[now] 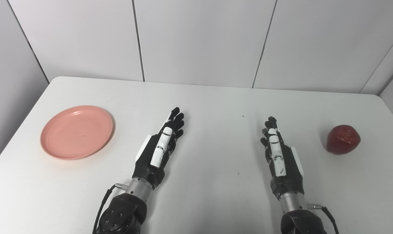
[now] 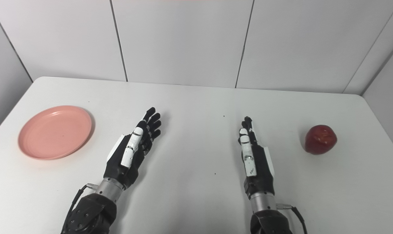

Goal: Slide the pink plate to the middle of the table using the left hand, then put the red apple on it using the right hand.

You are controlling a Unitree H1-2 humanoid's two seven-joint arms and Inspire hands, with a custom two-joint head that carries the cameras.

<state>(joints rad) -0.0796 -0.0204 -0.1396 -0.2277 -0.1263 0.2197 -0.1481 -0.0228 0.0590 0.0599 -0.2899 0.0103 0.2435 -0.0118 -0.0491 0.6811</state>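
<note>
Pink plate (image 1: 76,132) left of left hand (image 1: 160,146)

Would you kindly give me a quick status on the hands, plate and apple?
Left hand and right hand open, holding nothing. Plate far left, untouched. Apple far right, on table. Nothing in the way.

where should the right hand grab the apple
Around its round middle, probably coming from the apple's left, where the open right hand already lies. It sits upright on the table with nothing near it, so fingers can wrap both sides.
</note>
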